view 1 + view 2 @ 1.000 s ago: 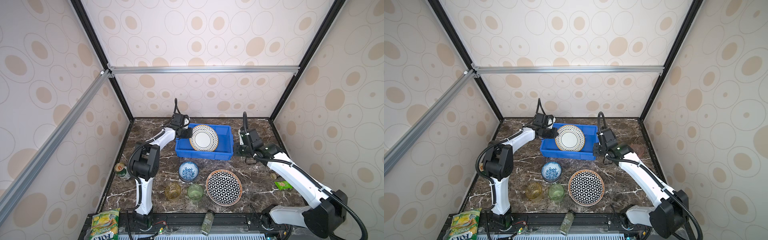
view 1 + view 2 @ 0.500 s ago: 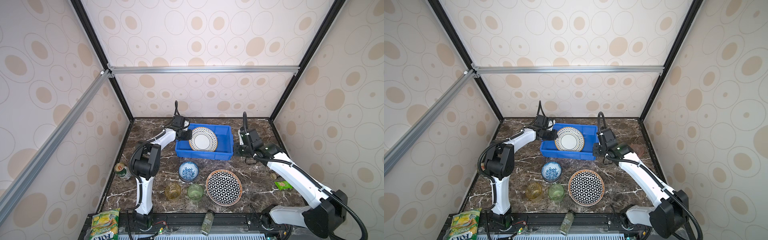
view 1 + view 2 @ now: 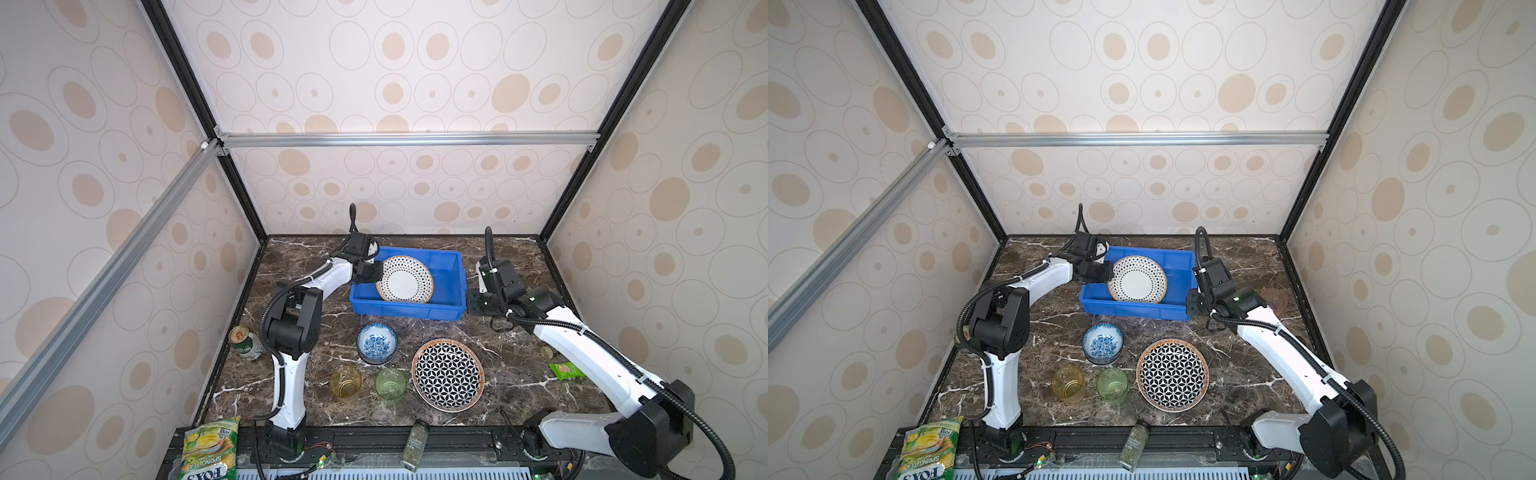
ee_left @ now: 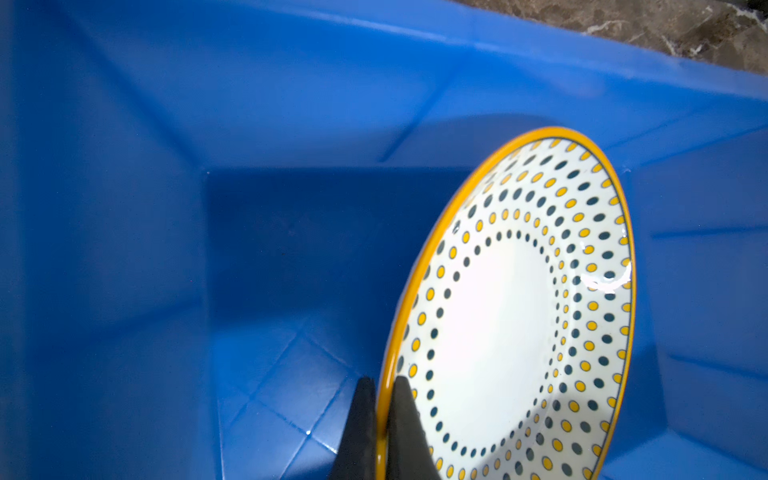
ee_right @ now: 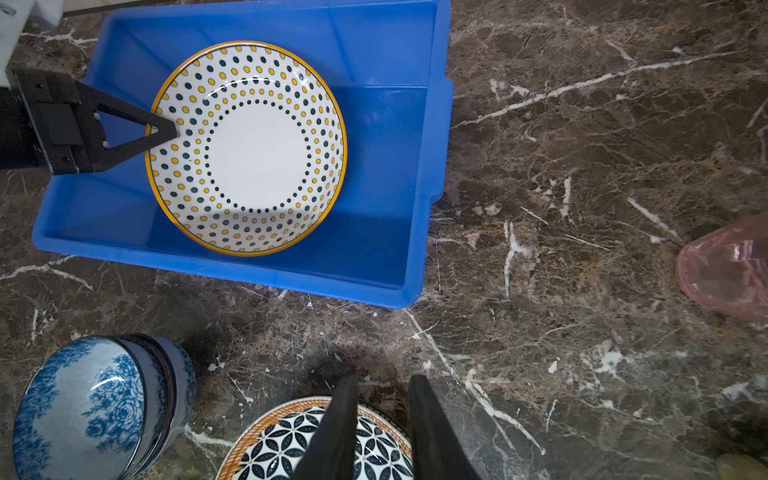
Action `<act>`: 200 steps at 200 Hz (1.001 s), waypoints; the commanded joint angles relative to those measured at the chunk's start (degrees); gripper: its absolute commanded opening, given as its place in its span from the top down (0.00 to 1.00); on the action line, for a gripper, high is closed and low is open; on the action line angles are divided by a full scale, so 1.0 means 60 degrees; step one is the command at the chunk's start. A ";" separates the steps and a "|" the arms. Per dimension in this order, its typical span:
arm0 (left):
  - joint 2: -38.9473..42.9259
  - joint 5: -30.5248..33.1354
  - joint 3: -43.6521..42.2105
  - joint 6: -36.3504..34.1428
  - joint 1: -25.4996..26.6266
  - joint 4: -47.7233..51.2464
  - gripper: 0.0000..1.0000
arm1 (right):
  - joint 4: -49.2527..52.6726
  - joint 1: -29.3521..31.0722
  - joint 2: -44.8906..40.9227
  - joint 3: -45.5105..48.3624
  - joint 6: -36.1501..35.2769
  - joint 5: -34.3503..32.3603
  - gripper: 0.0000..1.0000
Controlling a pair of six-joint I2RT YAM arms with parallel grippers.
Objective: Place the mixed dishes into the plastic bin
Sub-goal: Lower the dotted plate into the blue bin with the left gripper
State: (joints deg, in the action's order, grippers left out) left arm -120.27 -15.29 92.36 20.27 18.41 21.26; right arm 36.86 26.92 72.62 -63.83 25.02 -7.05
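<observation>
Spotted beige wallpaper [image 3: 395, 83] walls in a dark marble table [image 3: 511, 365]. On it the left hand [image 4: 382, 415] is clamped on the yellow rim of the dotted plate [image 4: 511, 324], one finger on each face, gripping at the plate's 9 o'clock in both top views. From that hand the plate reaches out toward 3 o'clock, tilted, inside the walls of the blue bin [image 3: 405, 311] and left of the bin's middle. The bin's long axis runs 9 to 3 o'clock, and its floor is bare at 3 o'clock of the plate. Setting the plate down, I judge, turns on the gap between its low edge and that floor. No view shows whether they touch.

The right hand [image 5: 384, 388] has its fingers a little apart and holds nothing. In both top views it hangs just outside the bin's near right corner, with the geometric plate [image 3: 448, 376] at about its 6 o'clock. I judge the right arm the nearer one to that plate and to the pink tumbler [image 5: 727, 270], which its wrist view cuts off at the edge. The blue floral bowl [image 3: 377, 343], amber tumbler [image 3: 345, 382] and green tumbler [image 3: 390, 384] stand on the table at 6 o'clock of the bin, roughly between the arms. In both top views the left hand's own body hides the bin's far left corner.
</observation>
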 commanded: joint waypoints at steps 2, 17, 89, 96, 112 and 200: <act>-0.0323 0.1002 -0.0008 -0.0160 -0.0095 0.0558 1.00 | 0.0012 -0.0033 -0.0242 0.0151 0.0035 0.0076 0.73; -0.0277 0.1040 -0.0083 -0.0084 -0.0092 0.0512 1.00 | 0.0009 -0.0033 -0.0259 0.0194 0.0049 0.0090 0.73; -0.0273 0.1435 -0.0245 0.0186 0.0153 0.0558 1.00 | -0.0057 -0.0033 -0.0333 0.0381 0.0048 0.0144 0.73; -0.0286 0.1449 -0.0260 0.0199 0.0201 0.0559 1.00 | -0.0064 -0.0033 -0.0340 0.0386 0.0026 0.0120 0.73; -0.0302 0.1562 -0.0312 0.0239 0.0261 0.0599 1.00 | -0.0062 -0.0033 -0.0332 0.0398 -0.0009 0.0120 0.73; -0.0715 0.2663 -0.0336 0.0356 0.0679 0.0996 0.97 | -0.0107 -0.0032 -0.0267 0.0594 -0.0111 0.0223 0.73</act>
State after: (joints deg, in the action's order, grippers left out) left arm -120.84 -6.68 91.64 23.83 21.30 21.96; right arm 36.38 26.92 71.68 -61.06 24.97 -5.96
